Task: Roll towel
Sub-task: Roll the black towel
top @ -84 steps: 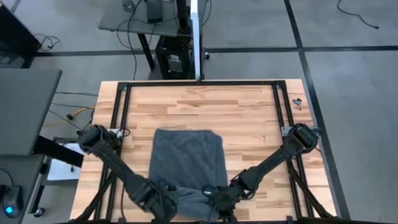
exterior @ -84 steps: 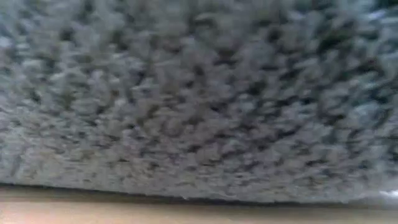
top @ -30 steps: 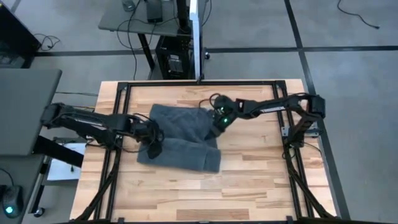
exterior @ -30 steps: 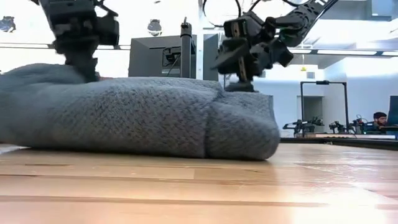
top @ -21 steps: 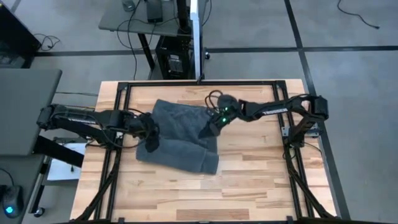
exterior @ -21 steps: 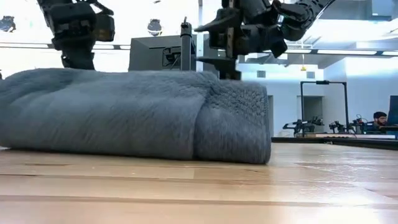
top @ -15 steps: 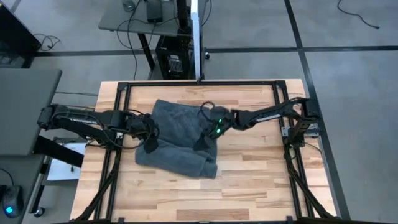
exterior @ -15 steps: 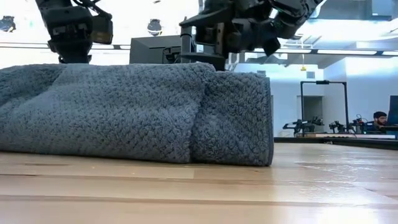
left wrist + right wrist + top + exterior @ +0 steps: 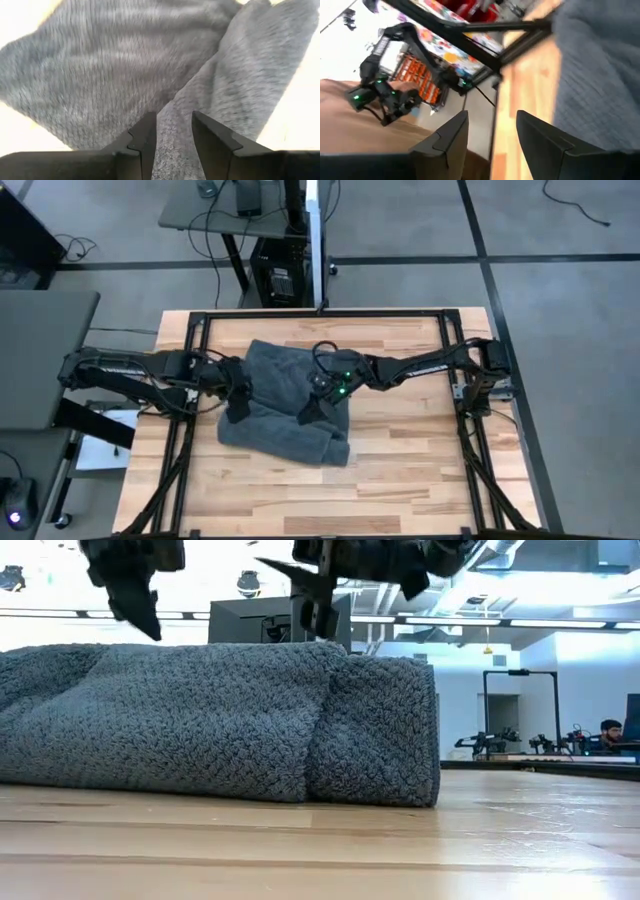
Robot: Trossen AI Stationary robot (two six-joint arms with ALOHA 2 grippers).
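Observation:
The dark grey towel (image 9: pixel 283 395) lies mid-table, its near part rolled into a thick roll (image 9: pixel 290 440) that rests on the wood, its far part flat. In the low view the towel (image 9: pixel 220 720) fills the left and middle. My left gripper (image 9: pixel 237 408) hangs open just above the towel's left end, clear of it (image 9: pixel 145 620); the left wrist view shows cloth beyond the empty gap (image 9: pixel 174 135). My right gripper (image 9: pixel 312 408) hovers open over the towel's middle (image 9: pixel 315 615), nothing between its fingers (image 9: pixel 492 135).
A black metal frame (image 9: pixel 320 313) runs along the table's far edge and both sides. Bare wood (image 9: pixel 330 500) lies between the roll and the near edge. A person (image 9: pixel 610 730) sits far off in the room behind.
My left gripper has risen off the towel's left end. My right gripper has swung from the towel's far right part toward the table's left and near edge, over the middle of the towel. The roll has come a little toward the near edge.

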